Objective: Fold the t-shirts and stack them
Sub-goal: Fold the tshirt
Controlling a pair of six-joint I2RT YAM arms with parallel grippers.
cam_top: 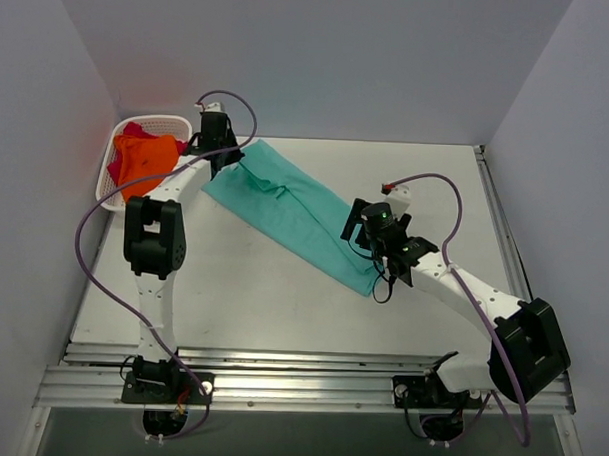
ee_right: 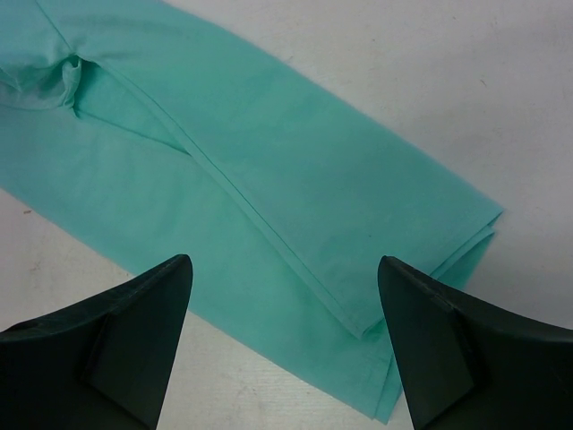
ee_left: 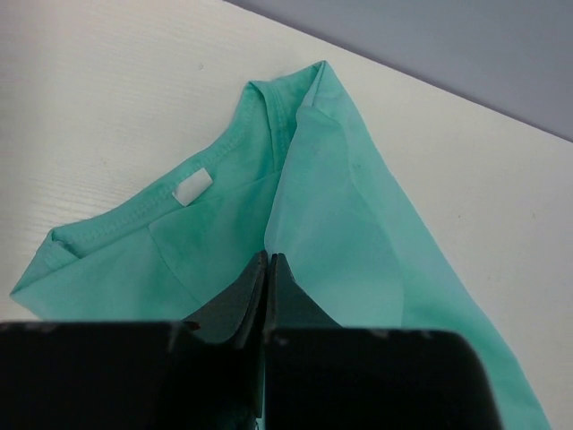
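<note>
A teal-green t-shirt (cam_top: 295,213) lies as a long narrow strip running diagonally across the table, with its collar end at the back left. My left gripper (cam_top: 225,163) is at that collar end. In the left wrist view it (ee_left: 269,260) is shut on the teal cloth (ee_left: 340,206) just below the white neck label (ee_left: 191,186), and a fold rises from the tips. My right gripper (cam_top: 362,233) hovers over the hem end. Its fingers stand wide open (ee_right: 282,262) above the teal strip (ee_right: 269,152), holding nothing. An orange t-shirt (cam_top: 147,162) and a magenta-red one (cam_top: 134,132) sit bunched in the basket.
The white lattice basket (cam_top: 105,196) stands at the back left corner against the wall. Grey walls close in the table on the left, back and right. Bare white tabletop (cam_top: 262,297) lies in front of the teal strip.
</note>
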